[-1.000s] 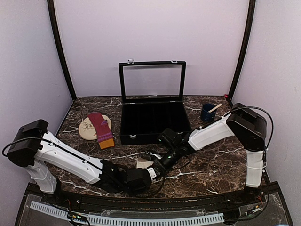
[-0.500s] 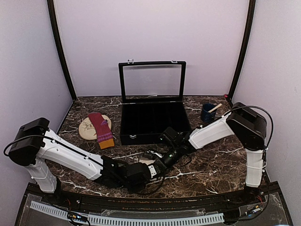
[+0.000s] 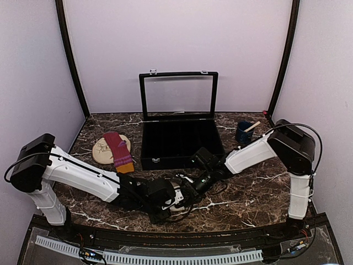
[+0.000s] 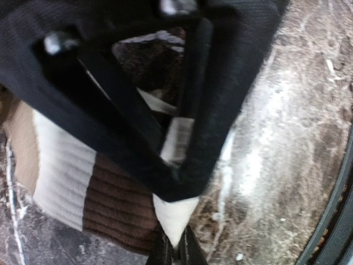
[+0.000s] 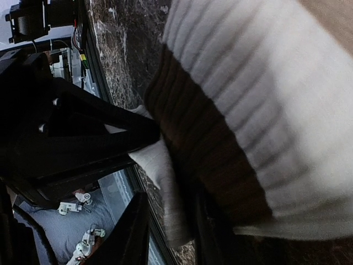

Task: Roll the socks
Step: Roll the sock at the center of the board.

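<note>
The cream-beige sock [image 4: 60,165] with a brown band lies on the marble near the table's front edge, mostly hidden under both grippers in the top view. My left gripper [image 4: 176,245] is shut on a white corner of that sock; from above it sits at the front centre [image 3: 174,200]. Right beside it, my right gripper [image 3: 188,190] faces it. In the right wrist view the jaws of the right gripper [image 5: 170,201] stand apart, with the cream sock's [image 5: 248,110] loose edge lying between them. The maroon sock [image 3: 118,149] with an orange end rests at the back left.
The maroon sock lies across a tan oval mat [image 3: 100,150]. An open black case [image 3: 182,144] with a raised glass lid stands at the back centre. A blue cup [image 3: 243,132] with a stick in it stands at the back right. The table's front rail [image 3: 165,255] is close in front of the grippers.
My left gripper has shut on the cream sock's corner. The right gripper's jaws, shut before, now stand apart.
</note>
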### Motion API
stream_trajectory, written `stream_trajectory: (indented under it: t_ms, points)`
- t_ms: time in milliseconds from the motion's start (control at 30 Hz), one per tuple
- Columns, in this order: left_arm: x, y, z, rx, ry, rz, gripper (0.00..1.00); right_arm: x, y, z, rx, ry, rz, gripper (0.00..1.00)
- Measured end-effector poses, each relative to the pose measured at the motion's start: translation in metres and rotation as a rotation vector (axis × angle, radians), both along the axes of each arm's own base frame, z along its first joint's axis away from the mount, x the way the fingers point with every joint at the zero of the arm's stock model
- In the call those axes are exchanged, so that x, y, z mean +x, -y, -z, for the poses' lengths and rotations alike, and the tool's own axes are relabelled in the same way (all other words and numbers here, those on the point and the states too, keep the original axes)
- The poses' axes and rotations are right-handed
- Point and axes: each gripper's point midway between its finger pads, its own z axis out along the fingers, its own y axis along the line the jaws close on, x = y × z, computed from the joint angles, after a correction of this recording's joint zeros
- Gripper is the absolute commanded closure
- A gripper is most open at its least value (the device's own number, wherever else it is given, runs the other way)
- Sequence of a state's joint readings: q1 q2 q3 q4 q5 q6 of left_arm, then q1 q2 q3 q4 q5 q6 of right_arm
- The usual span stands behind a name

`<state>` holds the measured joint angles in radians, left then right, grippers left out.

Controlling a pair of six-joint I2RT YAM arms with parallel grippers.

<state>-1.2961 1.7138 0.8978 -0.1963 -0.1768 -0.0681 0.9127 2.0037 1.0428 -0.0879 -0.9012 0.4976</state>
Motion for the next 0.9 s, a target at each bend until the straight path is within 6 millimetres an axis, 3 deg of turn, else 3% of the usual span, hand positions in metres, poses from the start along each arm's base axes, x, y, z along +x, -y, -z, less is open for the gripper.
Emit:
stream_trajectory:
  t_ms: [467,900]
  points:
    - [-0.030,0.006,-0.001,-0.030,-0.225,0.088,1.00,0.002,0.012,0.001,0.042,-0.019,0.130,0.72]
    - [-0.027,-0.003,-0.004,-0.081,-0.427,0.025,1.00,0.015,0.024,0.002,0.036,0.045,0.285,0.72]
